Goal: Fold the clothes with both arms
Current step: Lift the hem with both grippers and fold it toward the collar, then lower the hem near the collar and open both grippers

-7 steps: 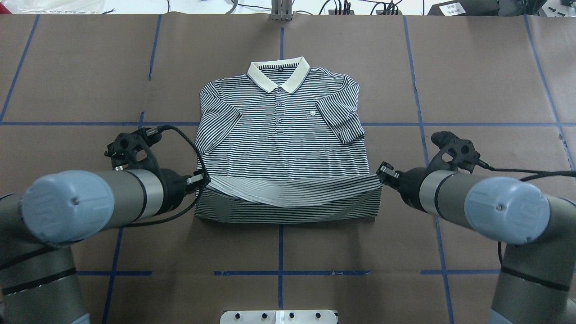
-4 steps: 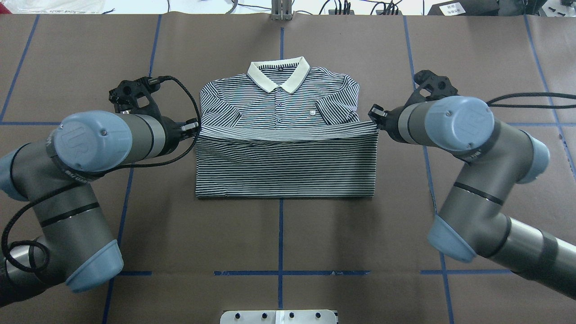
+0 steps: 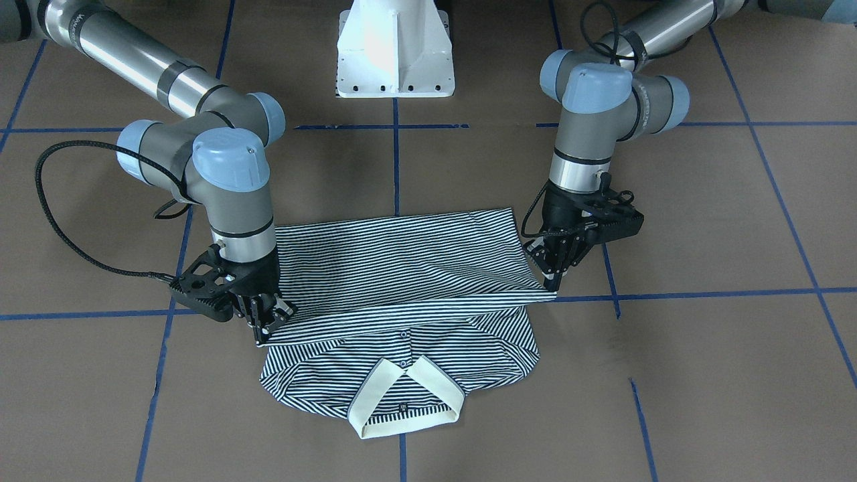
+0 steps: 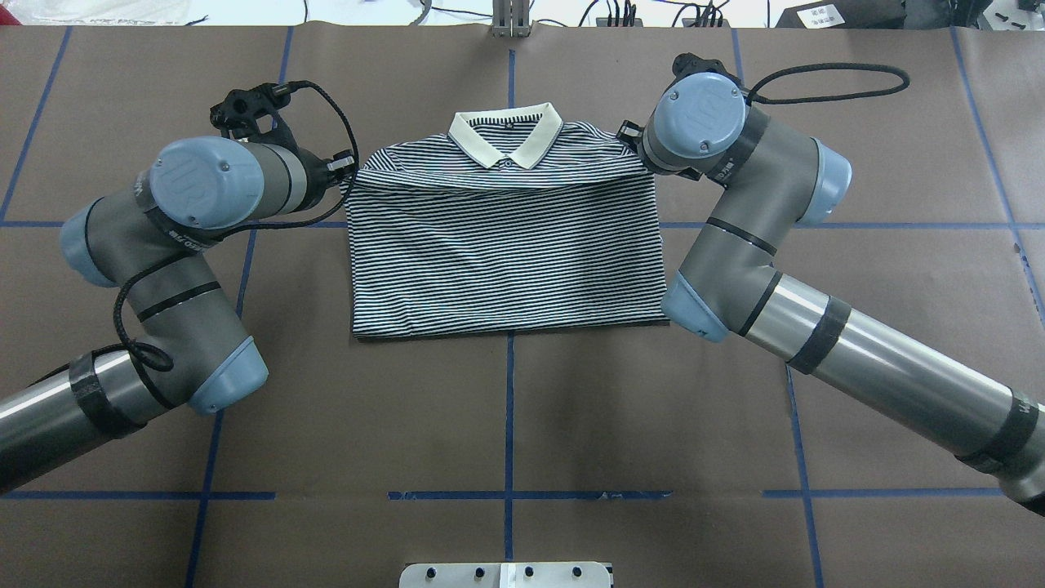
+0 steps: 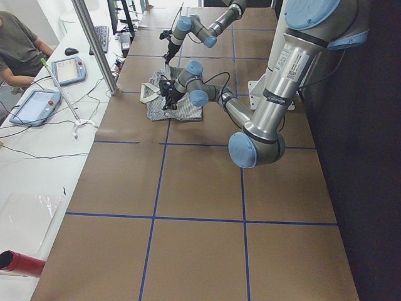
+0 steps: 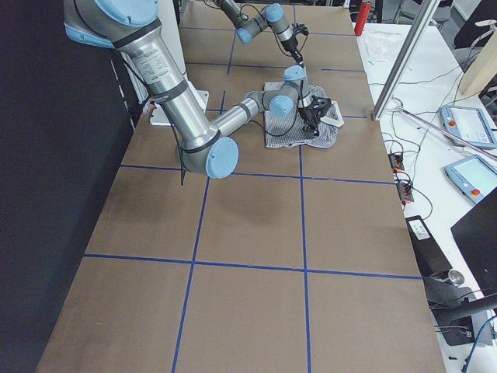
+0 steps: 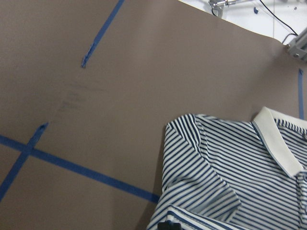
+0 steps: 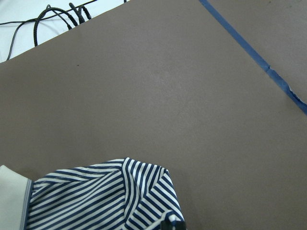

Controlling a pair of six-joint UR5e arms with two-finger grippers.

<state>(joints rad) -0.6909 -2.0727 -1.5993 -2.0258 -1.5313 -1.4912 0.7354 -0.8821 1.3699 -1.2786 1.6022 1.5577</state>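
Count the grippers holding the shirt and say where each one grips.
2. The left gripper pinches one corner of the folded-over hem of the polo shirt, near a shoulder; the right gripper pinches the opposite corner.

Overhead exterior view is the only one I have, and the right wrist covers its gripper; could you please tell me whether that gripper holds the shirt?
Observer: Yes. In the front-facing view the right gripper is shut on one bottom corner of the polo shirt, fingers pointing down.
Operator: Thank you. And the left one?
Observer: The left gripper pinches the opposite bottom corner in the same way.
Operator: Is the folded part laid down yet?
Observer: Apparently not. A dark shadow runs beneath the hem in that view, so it seems to hang slightly above the chest.
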